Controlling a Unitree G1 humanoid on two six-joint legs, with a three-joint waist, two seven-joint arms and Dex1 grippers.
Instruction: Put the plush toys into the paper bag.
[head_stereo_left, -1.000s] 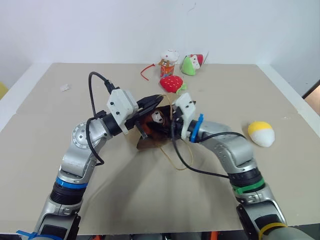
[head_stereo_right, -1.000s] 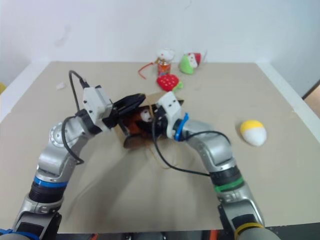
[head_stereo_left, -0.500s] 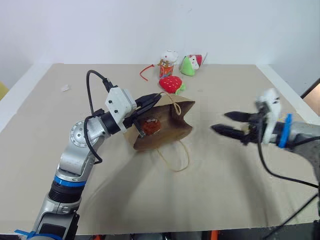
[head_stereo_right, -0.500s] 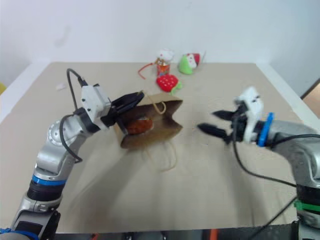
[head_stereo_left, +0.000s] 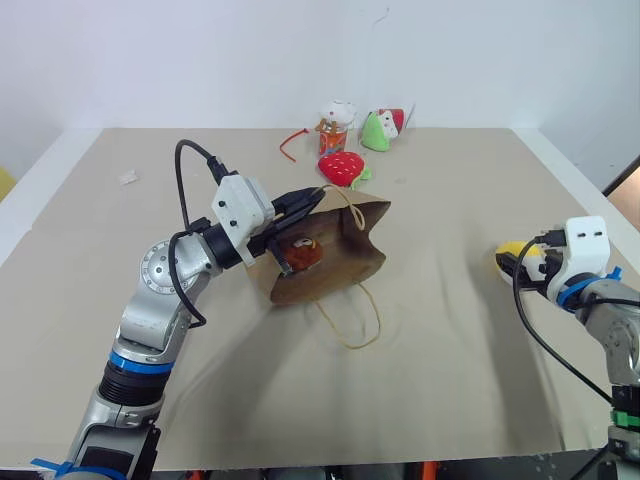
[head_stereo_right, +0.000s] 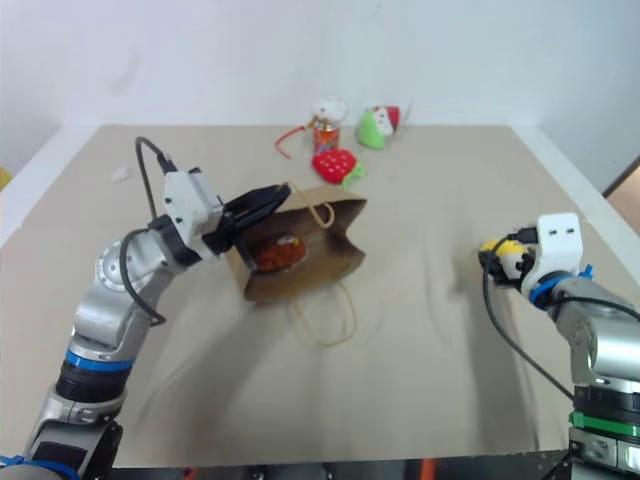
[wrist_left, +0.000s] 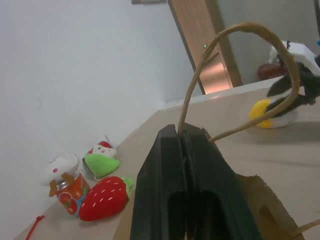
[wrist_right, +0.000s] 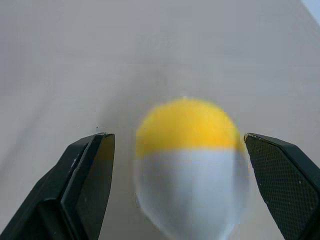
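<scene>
My left gripper, arm raised, is clamped on the paper bag rim, brown monkey inside. My right gripper reaches low, fingers spread around the egg-shaped toy.

Head stereo overhead — wrist cams close, forward.

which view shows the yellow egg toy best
The right wrist view: the egg toy sits large and unobstructed between the open right hand's fingers. In the eye views that hand mostly hides it; the left wrist view shows it small and far.
</scene>
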